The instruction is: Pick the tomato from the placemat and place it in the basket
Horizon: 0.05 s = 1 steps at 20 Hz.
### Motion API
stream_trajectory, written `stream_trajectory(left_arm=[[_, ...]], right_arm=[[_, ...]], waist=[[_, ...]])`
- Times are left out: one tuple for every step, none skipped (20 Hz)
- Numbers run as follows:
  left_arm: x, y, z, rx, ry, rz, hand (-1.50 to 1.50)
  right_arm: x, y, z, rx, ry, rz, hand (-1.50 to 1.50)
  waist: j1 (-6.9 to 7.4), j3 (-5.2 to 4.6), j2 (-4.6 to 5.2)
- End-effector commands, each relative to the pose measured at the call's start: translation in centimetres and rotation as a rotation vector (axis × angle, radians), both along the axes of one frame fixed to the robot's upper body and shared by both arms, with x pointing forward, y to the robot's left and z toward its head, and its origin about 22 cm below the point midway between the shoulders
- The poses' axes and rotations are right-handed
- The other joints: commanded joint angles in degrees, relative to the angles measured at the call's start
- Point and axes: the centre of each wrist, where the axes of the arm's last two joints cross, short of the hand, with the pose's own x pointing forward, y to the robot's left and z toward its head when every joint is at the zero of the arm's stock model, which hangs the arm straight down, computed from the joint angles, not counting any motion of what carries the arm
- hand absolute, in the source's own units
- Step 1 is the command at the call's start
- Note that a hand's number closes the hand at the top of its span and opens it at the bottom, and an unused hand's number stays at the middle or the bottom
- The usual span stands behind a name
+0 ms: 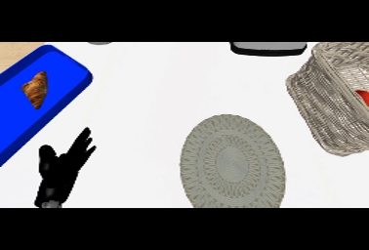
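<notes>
Left hand [63, 168] released, fingers straight and pointing up, holding nothing, low over the white worktop [158, 88]. Near, to the right of the hand, a round woven placemat [232, 161]. Far right of the hand and beyond it, a wicker basket [317, 97], with a sliver of red tomato [364, 97] inside, cut by the view's edge. Just beyond the hand, a blue tray [22, 122] carrying a croissant [36, 89].

no readable text, labels, numbers, signs
</notes>
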Motion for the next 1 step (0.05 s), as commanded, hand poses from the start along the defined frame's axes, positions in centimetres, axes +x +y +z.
stream_trajectory(left_arm=[[-1.54,0.06,-2.87,-0.010,0.118,0.013,0.00]], right_arm=[[-3.12,-2.36,-0.63,0.046,0.008,-0.046,-1.50]], waist=[[0.08,-0.43,0.95]])
